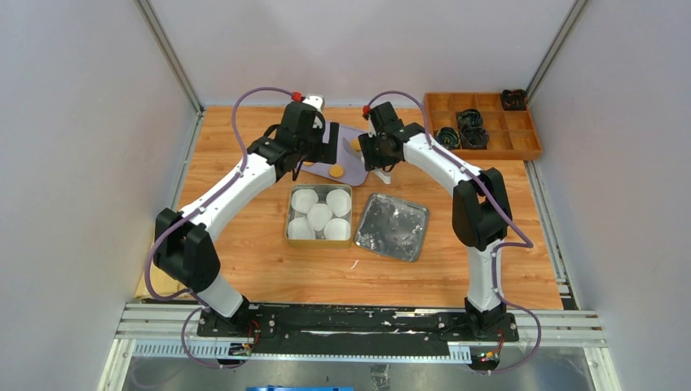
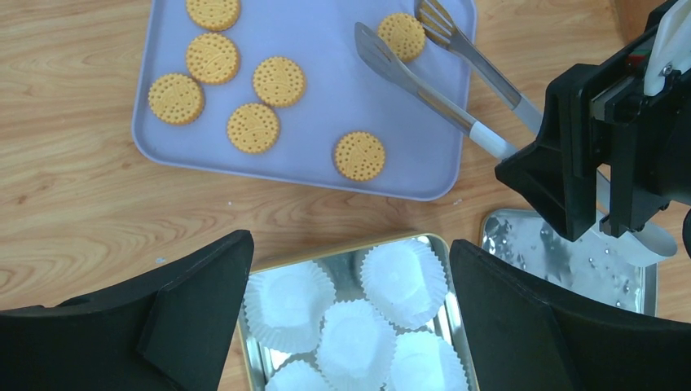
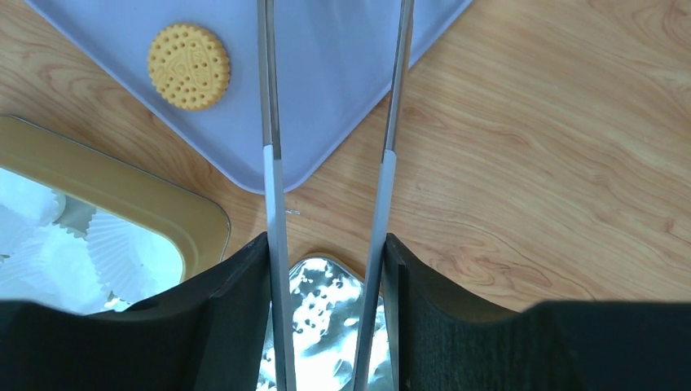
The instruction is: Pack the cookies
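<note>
Several cookies [image 2: 359, 155] lie on a lilac tray [image 2: 326, 81]. My right gripper [image 3: 326, 261] is shut on the handles of metal tongs [image 3: 269, 163]. The tong arms stand apart, and in the left wrist view their tips [image 2: 432, 24] straddle one cookie [image 2: 402, 36] at the tray's far corner. Another cookie [image 3: 188, 66] lies left of the tongs. My left gripper [image 2: 349, 243] is open and empty above the far edge of a gold-rimmed tin [image 2: 342, 247], which holds several white paper cups [image 2: 403, 281]. In the top view both grippers [image 1: 314, 151] [image 1: 376, 155] hang over the tray [image 1: 350, 142].
The tin's silver lid [image 1: 393, 226] lies right of the tin [image 1: 319, 244]. A wooden compartment box [image 1: 489, 122] with black items stands at the back right. White walls enclose the wooden table on both sides.
</note>
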`<state>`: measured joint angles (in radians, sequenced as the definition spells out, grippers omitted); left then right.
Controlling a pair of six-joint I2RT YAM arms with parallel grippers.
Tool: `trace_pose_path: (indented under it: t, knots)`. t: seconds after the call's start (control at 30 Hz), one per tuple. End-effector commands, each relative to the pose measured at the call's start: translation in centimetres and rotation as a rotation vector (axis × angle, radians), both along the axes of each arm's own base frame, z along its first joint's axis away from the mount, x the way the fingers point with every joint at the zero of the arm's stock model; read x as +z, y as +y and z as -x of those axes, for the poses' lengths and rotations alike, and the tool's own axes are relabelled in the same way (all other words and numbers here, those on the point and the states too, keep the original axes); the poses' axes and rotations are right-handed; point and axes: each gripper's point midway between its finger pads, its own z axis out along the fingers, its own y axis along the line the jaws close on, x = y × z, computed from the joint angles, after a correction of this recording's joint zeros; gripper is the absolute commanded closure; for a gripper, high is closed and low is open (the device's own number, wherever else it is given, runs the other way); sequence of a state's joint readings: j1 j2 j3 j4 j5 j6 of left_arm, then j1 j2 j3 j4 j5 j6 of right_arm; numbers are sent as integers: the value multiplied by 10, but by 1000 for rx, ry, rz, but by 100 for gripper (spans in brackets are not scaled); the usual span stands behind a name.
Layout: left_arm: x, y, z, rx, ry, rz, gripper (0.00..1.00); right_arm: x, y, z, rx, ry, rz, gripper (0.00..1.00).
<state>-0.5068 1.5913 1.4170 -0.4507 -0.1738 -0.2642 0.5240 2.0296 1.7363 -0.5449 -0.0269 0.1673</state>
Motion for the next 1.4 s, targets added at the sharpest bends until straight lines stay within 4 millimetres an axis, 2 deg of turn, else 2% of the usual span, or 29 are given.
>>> trace_pose_path:
  t: [0.0,0.17,0.3,0.43,0.63,0.97,1.37]
  knots:
    - [17,7,4,10,-45,0,3,5,13,9,43,25,-22,85]
    - [19,5,6,3,-46,12,3,7,6,13,28,26,-6,91]
    - [17,3,7,-4,-39,21,3,2,-2,17,6,41,33,100]
    - [16,3,8,-5,-35,26,3,6,-6,19,2,32,41,100]
    - [22,2,10,-7,-48,41,3,25,-10,15,-2,-38,64,100]
    - [22,4,11,-7,-52,34,3,5,-6,17,27,42,103,100]
    - [22,7,12,-6,-58,21,3,10,1,11,34,31,91,100]
